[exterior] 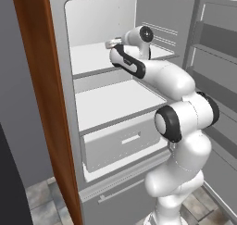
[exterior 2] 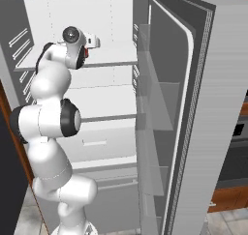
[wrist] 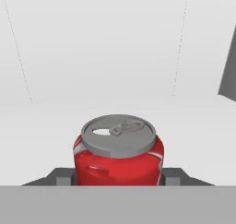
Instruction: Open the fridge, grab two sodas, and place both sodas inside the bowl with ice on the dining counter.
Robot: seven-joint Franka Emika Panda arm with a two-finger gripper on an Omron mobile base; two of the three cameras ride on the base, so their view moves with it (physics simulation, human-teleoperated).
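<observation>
step: first soda grab, fridge (exterior 2: pixel 193 132) door already open
red soda (wrist: pixel 119 154): upright on upper shelf (exterior: pixel 92 57), near front edge
gripper (wrist: pixel 119 174): fingers (wrist: pixel 62 176) apart, flanking can; contact unclear
next: close on can, lift, back out toward dining counter

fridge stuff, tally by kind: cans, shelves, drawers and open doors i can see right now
Red soda can, standing upright between the hand's fingers: 1
White shelves inside the fridge: 2
White inner drawer under the lower shelf: 1
Open fridge door swung out to the right: 1
Total: 5
</observation>
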